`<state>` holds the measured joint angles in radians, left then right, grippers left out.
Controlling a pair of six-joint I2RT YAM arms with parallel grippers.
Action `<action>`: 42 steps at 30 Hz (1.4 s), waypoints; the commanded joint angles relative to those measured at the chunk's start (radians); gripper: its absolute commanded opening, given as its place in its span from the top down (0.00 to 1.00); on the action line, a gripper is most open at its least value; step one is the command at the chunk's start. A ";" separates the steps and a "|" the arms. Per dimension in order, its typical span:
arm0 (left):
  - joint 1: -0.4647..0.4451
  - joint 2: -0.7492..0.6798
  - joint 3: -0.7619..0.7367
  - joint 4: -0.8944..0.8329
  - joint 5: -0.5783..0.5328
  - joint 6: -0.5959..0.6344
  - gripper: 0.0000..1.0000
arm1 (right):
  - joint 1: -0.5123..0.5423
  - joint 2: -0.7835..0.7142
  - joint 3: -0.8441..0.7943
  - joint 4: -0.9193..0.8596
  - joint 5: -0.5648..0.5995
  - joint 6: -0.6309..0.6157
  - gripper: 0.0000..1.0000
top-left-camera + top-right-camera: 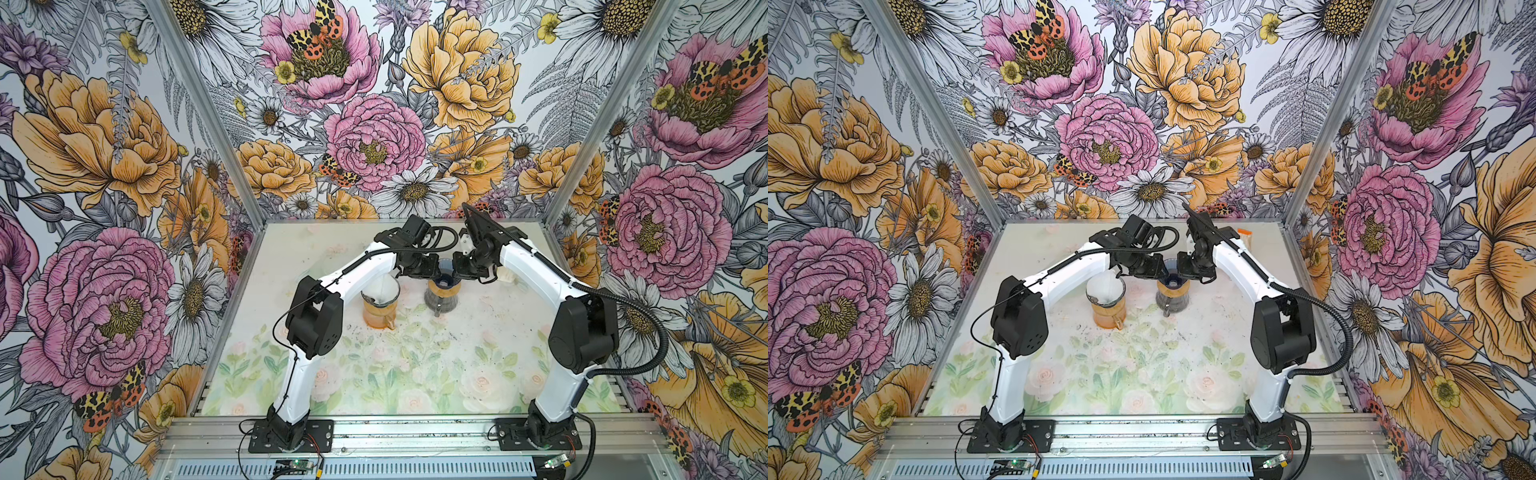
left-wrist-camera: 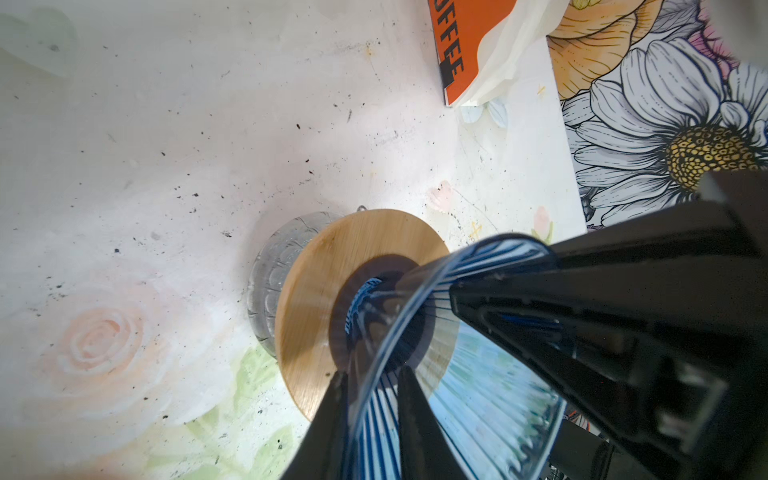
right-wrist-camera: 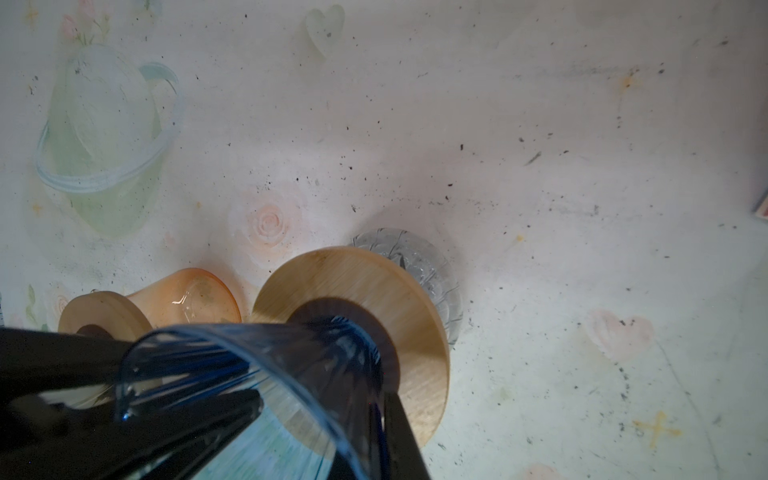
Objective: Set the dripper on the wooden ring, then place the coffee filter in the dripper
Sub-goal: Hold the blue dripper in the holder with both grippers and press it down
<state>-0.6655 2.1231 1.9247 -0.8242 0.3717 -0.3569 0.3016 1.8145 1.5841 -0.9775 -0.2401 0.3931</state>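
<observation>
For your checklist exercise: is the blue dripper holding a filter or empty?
Empty. The blue dripper shows bare ribbed glass in both wrist views; a white filter sits over the orange carafe.

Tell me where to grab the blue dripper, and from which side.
Pinch the blue dripper at its thin flared rim, one finger inside the cone, one outside, coming from above. The cone opens upward and its narrow foot sits in the wooden collar on the carafe, so little is free lower down. The left gripper and right gripper hold opposite sides this way.
</observation>
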 commanded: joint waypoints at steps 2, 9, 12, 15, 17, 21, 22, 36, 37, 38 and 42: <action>0.008 0.045 -0.006 -0.055 0.001 0.000 0.77 | -0.013 0.048 -0.028 -0.006 0.039 -0.003 0.90; 0.021 0.061 0.004 -0.075 0.004 -0.005 0.77 | -0.013 0.064 -0.021 -0.007 0.016 -0.001 0.90; 0.026 0.072 0.014 -0.091 0.006 -0.004 0.77 | -0.013 0.068 -0.018 -0.007 0.010 0.005 0.90; 0.027 0.077 0.020 -0.101 0.006 -0.005 0.77 | -0.013 0.077 -0.016 -0.008 0.012 0.005 0.90; 0.029 0.082 0.020 -0.105 0.006 -0.007 0.77 | -0.013 0.080 -0.016 -0.008 0.012 0.006 0.90; 0.034 0.094 0.020 -0.116 0.006 -0.009 0.77 | -0.015 0.087 -0.016 -0.009 0.014 0.006 0.90; 0.036 0.095 0.020 -0.120 0.007 -0.011 0.78 | -0.015 0.089 -0.015 -0.009 0.015 0.005 0.90; 0.035 0.061 0.105 -0.122 0.034 -0.012 0.74 | -0.021 0.030 0.055 -0.010 -0.034 0.008 0.85; 0.033 0.061 0.114 -0.123 0.038 -0.012 0.73 | -0.022 0.028 0.061 -0.010 -0.037 0.007 0.83; 0.032 0.061 0.122 -0.122 0.040 -0.012 0.73 | -0.022 0.025 0.067 -0.010 -0.040 0.010 0.82; 0.027 0.061 0.145 -0.123 0.046 -0.017 0.72 | -0.022 0.015 0.079 -0.012 -0.048 0.011 0.77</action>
<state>-0.6437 2.1696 2.0335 -0.9318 0.4202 -0.3756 0.2852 1.8427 1.6287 -0.9863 -0.2852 0.4034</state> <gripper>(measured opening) 0.283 0.225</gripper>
